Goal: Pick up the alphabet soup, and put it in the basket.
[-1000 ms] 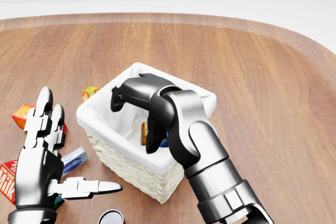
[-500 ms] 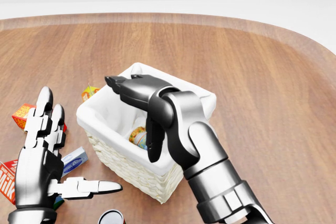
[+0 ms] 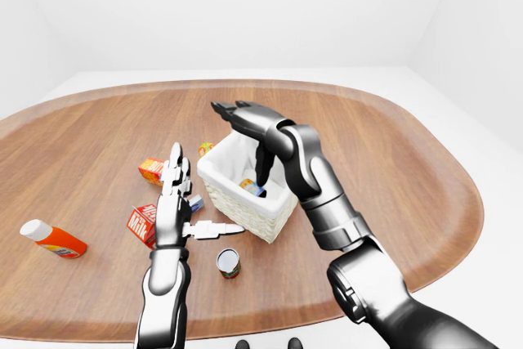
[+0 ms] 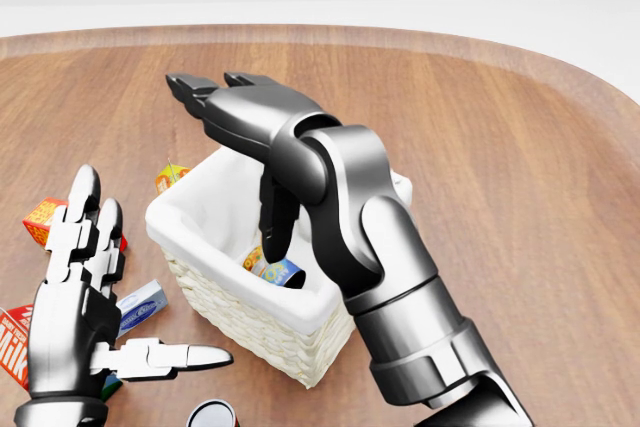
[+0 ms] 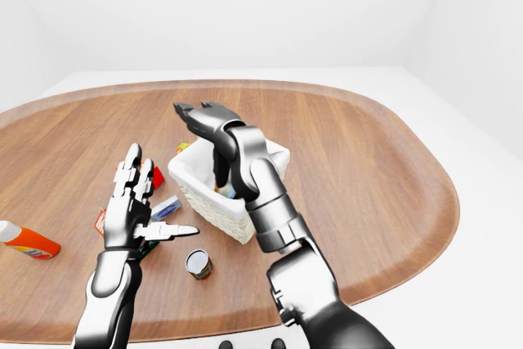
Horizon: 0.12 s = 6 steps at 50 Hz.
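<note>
Left-eye view: the right robot hand [image 3: 245, 117] hangs above the basket [image 3: 231, 202], fingers spread wide, gripping nothing, and the alphabet soup [image 3: 252, 188] lies on its side directly below that hand, down on the basket floor. The left robot hand [image 3: 173, 206] sits flat and splayed, empty, to the left of the basket. Head view now: the soup can [image 4: 270, 268] shows a glossy printed label under the thumb; it reads as a stiff, smooth metal cylinder, probably weighty and slippery, best taken around its curved wall. The basket's woven, cream wall [image 4: 240, 322] looks coarse, with a soft white liner. Right-eye view: a second can [image 5: 197, 263] stands on the wood-grain counter [image 5: 368, 169], below the left robot hand.
</note>
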Motion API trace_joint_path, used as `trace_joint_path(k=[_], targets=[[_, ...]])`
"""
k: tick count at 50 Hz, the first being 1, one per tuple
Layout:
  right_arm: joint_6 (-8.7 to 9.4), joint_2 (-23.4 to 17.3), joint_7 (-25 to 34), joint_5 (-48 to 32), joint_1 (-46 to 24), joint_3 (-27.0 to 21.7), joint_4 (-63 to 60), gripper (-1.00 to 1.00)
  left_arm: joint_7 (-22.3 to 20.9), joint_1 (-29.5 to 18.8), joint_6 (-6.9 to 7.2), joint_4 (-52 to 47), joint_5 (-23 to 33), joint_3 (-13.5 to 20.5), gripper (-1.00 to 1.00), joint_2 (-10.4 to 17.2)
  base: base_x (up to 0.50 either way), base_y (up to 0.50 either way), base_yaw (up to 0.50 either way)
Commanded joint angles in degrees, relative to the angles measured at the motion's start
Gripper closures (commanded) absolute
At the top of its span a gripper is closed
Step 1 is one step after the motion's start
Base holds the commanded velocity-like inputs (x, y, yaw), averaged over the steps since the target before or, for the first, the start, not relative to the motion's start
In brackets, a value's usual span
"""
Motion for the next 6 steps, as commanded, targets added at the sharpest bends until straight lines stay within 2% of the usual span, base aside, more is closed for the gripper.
trace_joint_path(k=[1, 6], targets=[[0.0, -0.4, 0.0, 0.7, -4.1, -0.6, -3.7, -1.0, 0.0, 0.1, 0.0, -0.2, -0.1, 0.0, -1.0, 0.0, 0.0, 0.0, 0.0], [0.0, -0.4, 0.0, 1.4, -5.4, -1.0, -4.8, -1.0, 0.0, 0.1, 0.0, -0.1, 0.0, 0.0, -1.0, 0.0, 0.0, 0.0, 0.0]])
